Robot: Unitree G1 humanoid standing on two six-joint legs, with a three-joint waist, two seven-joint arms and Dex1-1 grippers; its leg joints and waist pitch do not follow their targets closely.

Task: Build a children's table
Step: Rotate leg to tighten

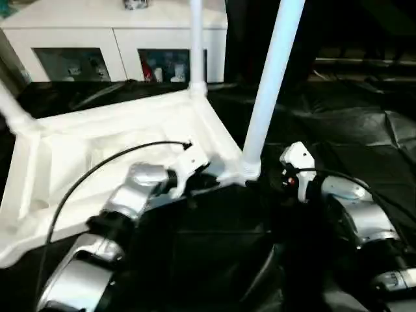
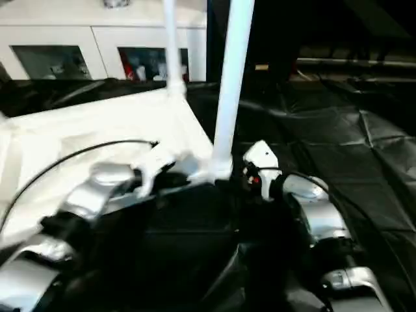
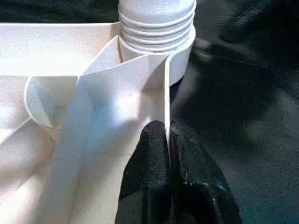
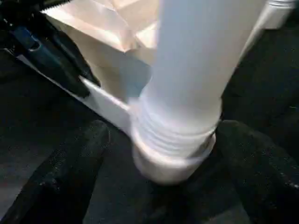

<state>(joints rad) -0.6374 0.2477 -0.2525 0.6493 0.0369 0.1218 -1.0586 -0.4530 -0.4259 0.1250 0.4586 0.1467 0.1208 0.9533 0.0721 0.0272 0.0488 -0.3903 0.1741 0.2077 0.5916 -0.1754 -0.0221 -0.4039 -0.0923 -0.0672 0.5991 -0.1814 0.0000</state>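
The left hand [image 3: 167, 140] has its two black fingers pressed together on the thin side wall of the table top [image 1: 97, 156], near the corner that is closest to the robot. One finger [image 3: 149, 158] lies inside the wall and the other outside it, so the wall is clamped between them.

The right hand [image 4: 159, 186] is spread wide. Its two fingers [image 4: 70, 163] stand on both sides of the base of the near leg [image 1: 270, 84]; I cannot tell if they touch it. The leg stands between them, and nothing is gripped.

The table top lies upside down on a black sheet [image 1: 364, 130], with its hollow underside up. It takes the left and middle part of the scene. The near leg stands upright in the round corner socket [image 3: 180, 51], and rings of thread show on the leg just above the socket. A second leg [image 1: 195, 45] stands upright at the far corner of the top. A third leg [image 1: 13, 110] rises slanted from the left corner and leaves the picture.

A black cable [image 1: 84, 175] runs in a curve over the table top to the left wrist. Behind the table, at the far side, stands a white cabinet [image 1: 117, 39] with glass doors, and small coloured things are behind the glass; I cannot tell what they are.
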